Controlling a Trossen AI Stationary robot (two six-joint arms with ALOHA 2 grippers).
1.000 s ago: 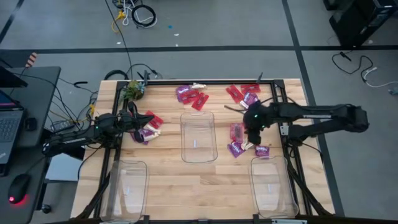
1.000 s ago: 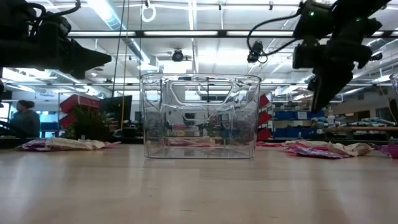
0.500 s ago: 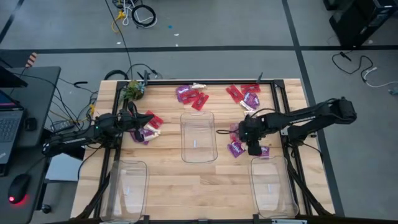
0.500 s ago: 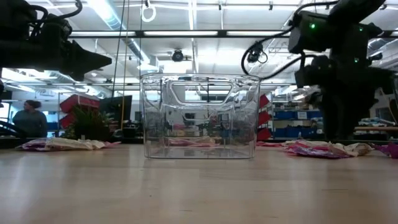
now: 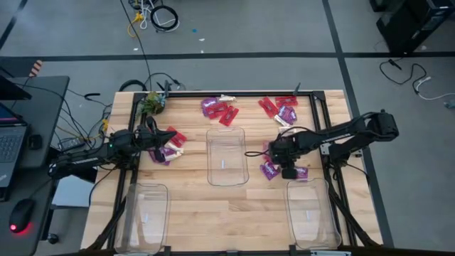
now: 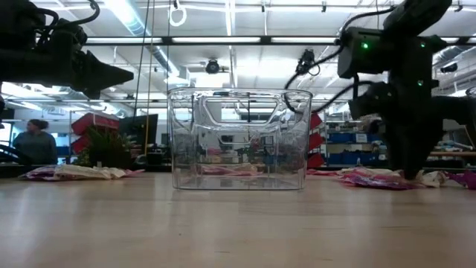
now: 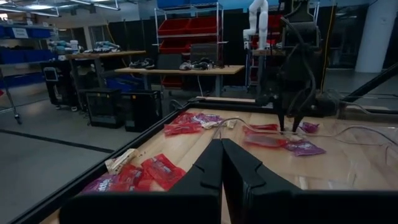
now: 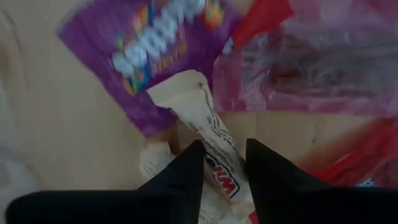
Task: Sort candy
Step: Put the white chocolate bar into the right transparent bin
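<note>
The high view looks straight down on the whole table (image 5: 227, 213). The low view sits at tabletop height, facing level across the wood toward the clear middle bin (image 6: 239, 139) at frame centre. The left wrist view looks across the table at the right arm (image 7: 292, 68), upper right. The right wrist view hangs very close above a cream-wrapped candy (image 8: 202, 127), frame centre.

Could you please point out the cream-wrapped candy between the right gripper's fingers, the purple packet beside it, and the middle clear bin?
Cream-wrapped candy (image 8: 205, 127), right wrist view, wrapper's middle.
Purple candy packet (image 8: 146, 56), right wrist view, printed face.
Clear rectangular plastic bin (image 5: 226, 156), high view, its floor.
</note>
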